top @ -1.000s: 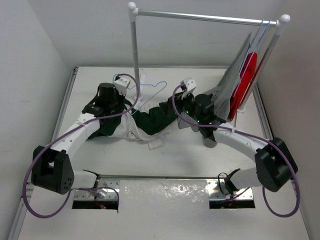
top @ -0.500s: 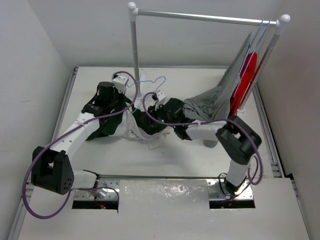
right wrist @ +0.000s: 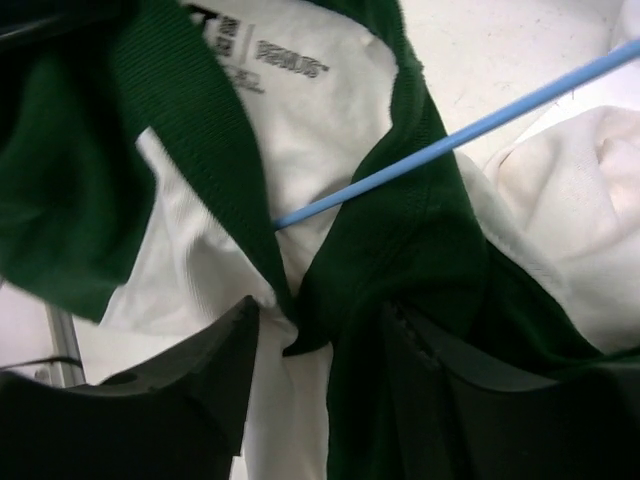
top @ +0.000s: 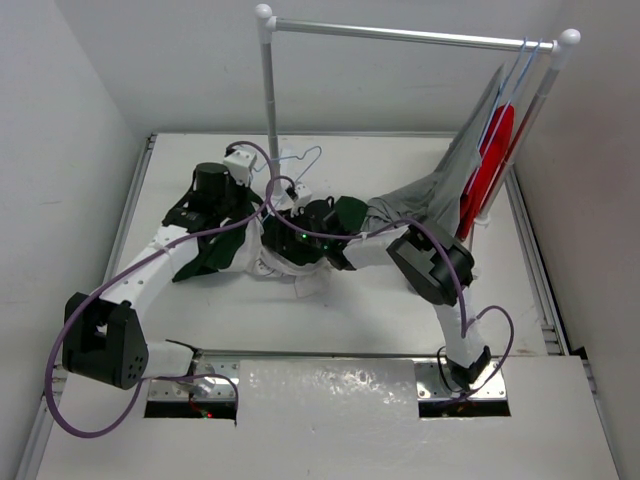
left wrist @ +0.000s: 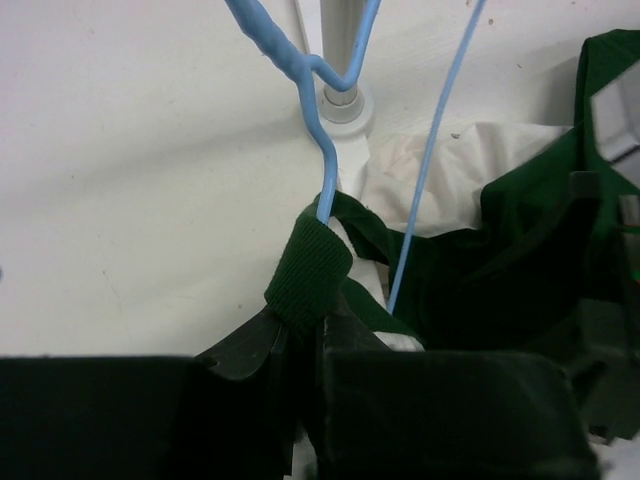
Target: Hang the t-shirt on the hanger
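Swinging across from the grey shirt [top: 440,190], our right arm now reaches the heap beside the left one. The t-shirt [top: 266,262] lies crumpled on the table [top: 200,330] between both wrists. It is soft, light cloth that we judge will sag unless taken by its ribbed collar band [left wrist: 305,268]. The hanger [left wrist: 300,75], thin stiff wire, runs in under that collar. Our left gripper [left wrist: 305,330] is clamped on the band beside the wire. The right gripper [right wrist: 315,330] has its fingers apart, with the collar edge lying in the gap.
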Controlling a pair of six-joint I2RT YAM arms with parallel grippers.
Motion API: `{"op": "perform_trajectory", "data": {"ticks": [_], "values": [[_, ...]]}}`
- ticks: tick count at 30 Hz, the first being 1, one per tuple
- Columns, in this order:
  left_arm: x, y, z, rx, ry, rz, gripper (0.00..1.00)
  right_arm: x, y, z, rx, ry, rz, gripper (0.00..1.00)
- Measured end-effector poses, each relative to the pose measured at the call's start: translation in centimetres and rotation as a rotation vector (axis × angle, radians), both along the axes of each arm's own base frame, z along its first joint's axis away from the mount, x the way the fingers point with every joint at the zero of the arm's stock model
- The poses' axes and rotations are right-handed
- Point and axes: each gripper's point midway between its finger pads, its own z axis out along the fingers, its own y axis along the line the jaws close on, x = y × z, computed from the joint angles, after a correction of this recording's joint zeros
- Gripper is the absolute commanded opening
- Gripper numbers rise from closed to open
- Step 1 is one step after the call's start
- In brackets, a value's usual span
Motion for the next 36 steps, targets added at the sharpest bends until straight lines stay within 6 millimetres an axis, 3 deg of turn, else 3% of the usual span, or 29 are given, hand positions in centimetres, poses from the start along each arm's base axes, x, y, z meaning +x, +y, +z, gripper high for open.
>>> {"op": "perform_trajectory", "data": {"ticks": [4, 6, 8, 12, 15, 21, 27, 31, 36], "values": [[-0.1, -0.4, 0.0, -0.01, 0.002, -0.019, 0.0, 0.7, 0.2, -1.0, 0.029, 0.042, -0.03, 0.45], [-0.1, -0.4, 0.0, -0.012, 0.002, -0.023, 0.0, 0.7, 0.0, -1.0, 0.071, 0.063, -0.041, 0.51], [-0.1, -0.5, -0.1, -0.008, 0.001, -0.029, 0.0, 0.7, -1.1, -1.3, 0.119, 0.086, -0.065, 0.57], [-0.4, -0.7, -0.6, -0.006, 0.011, -0.057, 0.0, 1.1, -3.7, -2.3, 0.127, 0.105, -0.122, 0.56], [-0.7, -1.3, -0.8, -0.013, 0.017, -0.099, 0.0, 1.7, -4.3, -2.0, 0.144, 0.107, -0.141, 0.52], [-1.0, -2.0, -0.9, -0.023, 0.021, -0.15, 0.0, 2.8, -3.4, -0.4, 0.209, 0.105, -0.151, 0.39], [-1.3, -2.5, -1.3, -0.028, 0.026, -0.184, 0.0, 3.2, -3.4, -0.3, 0.216, 0.114, -0.178, 0.48], [-1.2, -2.6, -1.3, -0.031, 0.023, -0.188, 0.0, 3.5, -2.2, -0.4, 0.211, 0.118, -0.166, 0.49], [-1.0, -2.4, -1.1, -0.028, 0.01, -0.178, 0.0, 2.0, -1.0, -1.8, 0.144, 0.135, -0.132, 0.49]]}}
